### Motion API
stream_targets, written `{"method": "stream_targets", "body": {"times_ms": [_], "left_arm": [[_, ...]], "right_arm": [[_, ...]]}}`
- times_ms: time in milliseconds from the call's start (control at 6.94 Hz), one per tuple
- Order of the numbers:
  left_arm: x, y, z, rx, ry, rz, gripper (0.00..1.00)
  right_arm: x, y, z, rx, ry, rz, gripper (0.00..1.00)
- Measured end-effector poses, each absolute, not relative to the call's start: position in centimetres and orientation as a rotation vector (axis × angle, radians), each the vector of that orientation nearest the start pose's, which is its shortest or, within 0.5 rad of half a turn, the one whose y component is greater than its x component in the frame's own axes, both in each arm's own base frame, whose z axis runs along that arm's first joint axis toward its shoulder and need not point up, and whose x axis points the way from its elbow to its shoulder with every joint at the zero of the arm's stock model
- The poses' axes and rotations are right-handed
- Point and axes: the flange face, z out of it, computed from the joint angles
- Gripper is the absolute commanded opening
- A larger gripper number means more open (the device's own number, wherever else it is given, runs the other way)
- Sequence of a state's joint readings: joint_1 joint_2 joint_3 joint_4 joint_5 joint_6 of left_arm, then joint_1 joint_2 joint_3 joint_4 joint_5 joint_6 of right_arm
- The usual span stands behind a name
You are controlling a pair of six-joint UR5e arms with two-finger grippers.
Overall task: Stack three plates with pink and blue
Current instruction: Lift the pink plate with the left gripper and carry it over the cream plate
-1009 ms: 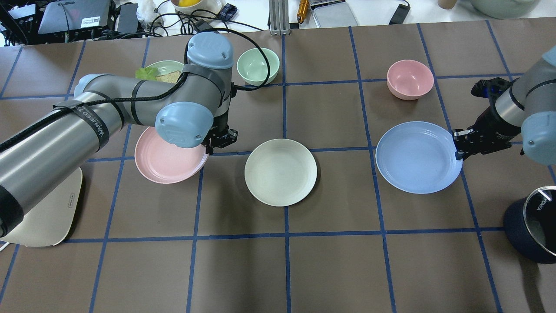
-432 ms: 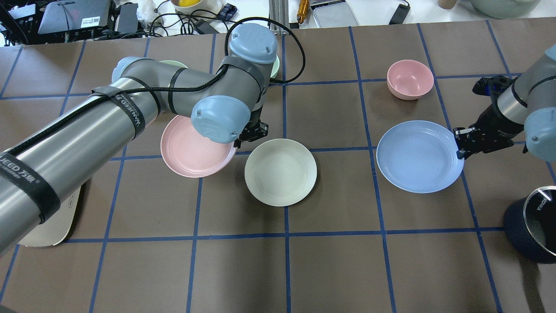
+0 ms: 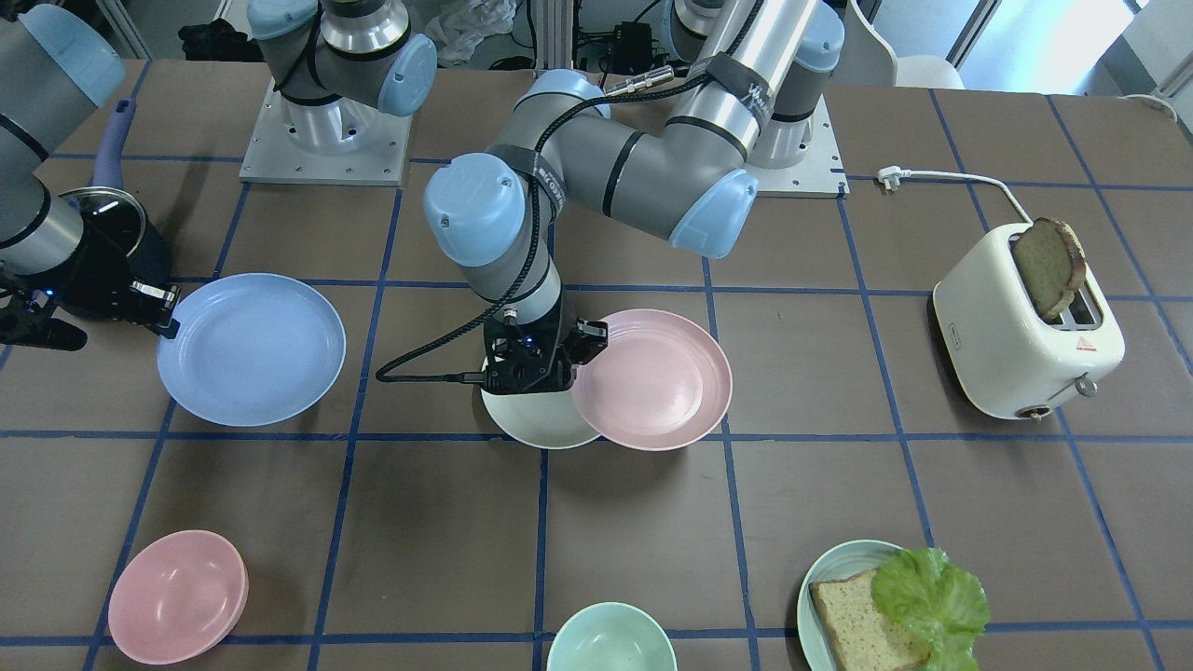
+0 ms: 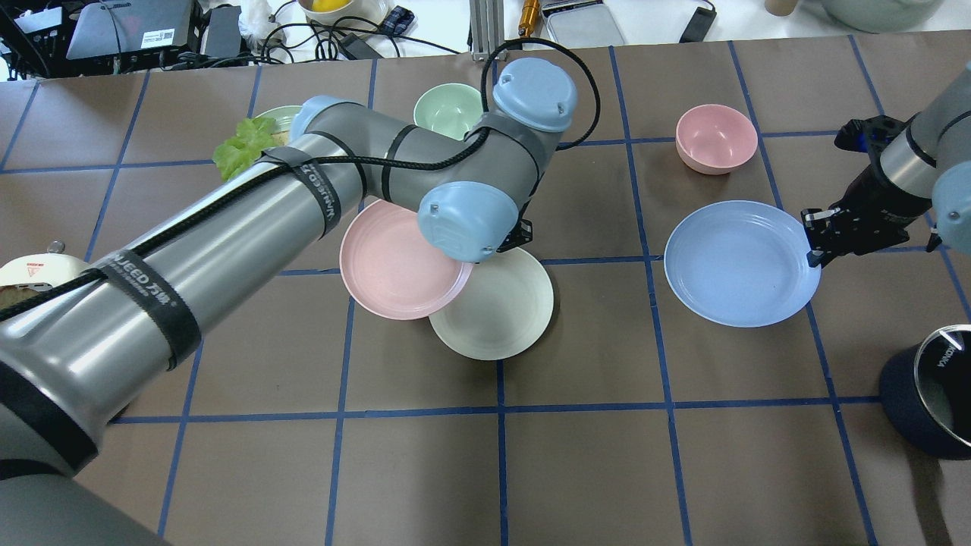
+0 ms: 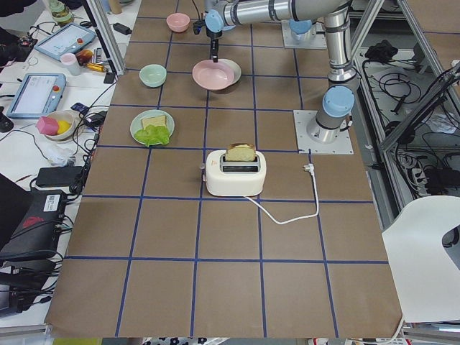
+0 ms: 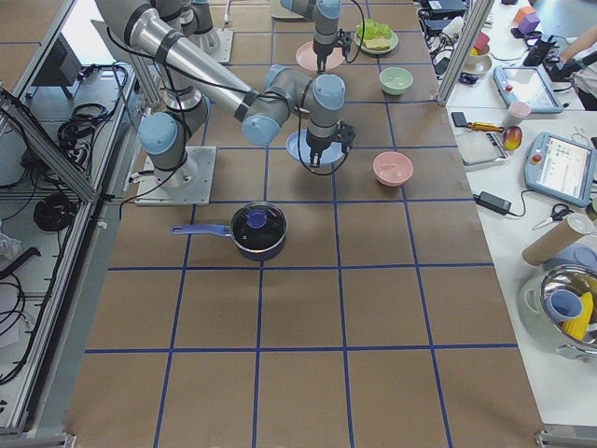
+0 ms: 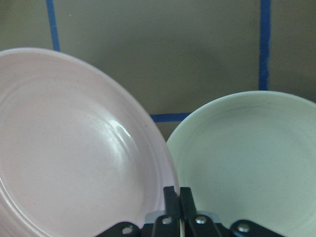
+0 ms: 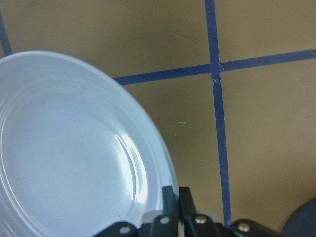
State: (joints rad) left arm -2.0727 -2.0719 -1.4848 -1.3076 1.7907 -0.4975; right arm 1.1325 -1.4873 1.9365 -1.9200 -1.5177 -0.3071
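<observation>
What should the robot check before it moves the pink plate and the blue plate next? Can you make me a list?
1. Left gripper shut on the rim of the pink plate: ok.
2. Pink plate centred over the cream plate: not ok, it covers only one edge.
3. Cream plate bare inside: ok.
4. Right gripper shut on the rim of the blue plate: ok.
5. Blue plate lifted off the table: ok.
6. Pink bowl apart from the blue plate: ok.
</observation>
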Motion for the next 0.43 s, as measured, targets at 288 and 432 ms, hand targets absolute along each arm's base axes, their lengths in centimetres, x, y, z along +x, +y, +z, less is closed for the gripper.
{"method": "stream_targets", "body": {"times_ms": [288, 432], "left_arm": [[-45.0, -49.9, 24.8, -0.015, 2.858, 0.058, 0.00], [-46.5, -49.2, 24.4, -0.025, 2.848, 0.069, 0.00]], "right_arm": [[-7.8, -49.2, 30.8, 0.206, 3.048, 0.116, 0.00], [-7.8, -49.3, 30.8, 0.206, 3.048, 0.117, 0.00]]}}
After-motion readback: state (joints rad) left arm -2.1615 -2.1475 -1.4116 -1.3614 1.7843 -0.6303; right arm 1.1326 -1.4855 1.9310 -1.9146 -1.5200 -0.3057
